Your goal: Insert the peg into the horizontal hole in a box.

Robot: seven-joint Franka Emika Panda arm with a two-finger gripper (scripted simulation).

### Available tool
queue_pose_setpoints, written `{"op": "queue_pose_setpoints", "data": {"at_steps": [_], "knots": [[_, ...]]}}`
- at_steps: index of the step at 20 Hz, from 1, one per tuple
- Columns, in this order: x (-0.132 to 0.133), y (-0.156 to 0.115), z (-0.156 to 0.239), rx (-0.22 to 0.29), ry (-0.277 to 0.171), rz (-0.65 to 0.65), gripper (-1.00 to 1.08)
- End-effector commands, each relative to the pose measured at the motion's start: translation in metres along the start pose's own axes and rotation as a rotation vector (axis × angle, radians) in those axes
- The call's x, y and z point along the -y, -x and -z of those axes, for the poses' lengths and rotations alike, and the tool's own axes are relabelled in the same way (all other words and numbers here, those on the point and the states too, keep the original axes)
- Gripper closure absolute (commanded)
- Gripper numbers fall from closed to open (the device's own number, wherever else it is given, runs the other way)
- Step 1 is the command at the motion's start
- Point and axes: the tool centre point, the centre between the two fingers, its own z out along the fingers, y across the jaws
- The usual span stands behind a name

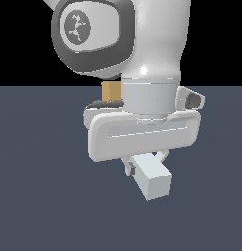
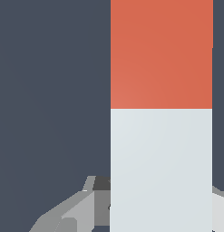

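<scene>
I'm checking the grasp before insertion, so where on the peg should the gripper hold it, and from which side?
On the pale grey-white section, coming down from above with the fingers across two opposite flat sides. The peg is a long square bar, so flat faces suit the gripper, and the red-orange end stays free to lead toward the box. The hole isn't visible here.

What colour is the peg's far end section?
Red-orange; the rest of the peg is pale grey-white. Clearest in the wrist view.

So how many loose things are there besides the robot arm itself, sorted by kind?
Peg, grey-white with a red-orange end, held in the gripper: 1
Tan box, mostly hidden behind the arm: 1
Total: 2
</scene>
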Motion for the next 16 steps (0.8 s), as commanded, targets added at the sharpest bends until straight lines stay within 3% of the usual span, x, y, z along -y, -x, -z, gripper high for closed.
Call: {"op": "queue_pose_setpoints", "data": {"at_steps": [1, 11, 16], "knots": [[-0.015, -0.028, 0.012, 0.001, 0.004, 0.002, 1.08], [-0.069, -0.134, 0.051, 0.002, 0.004, 0.0, 1.08], [-0.091, -0.173, 0.066, 0.002, 0.004, 0.0, 1.08]]}}
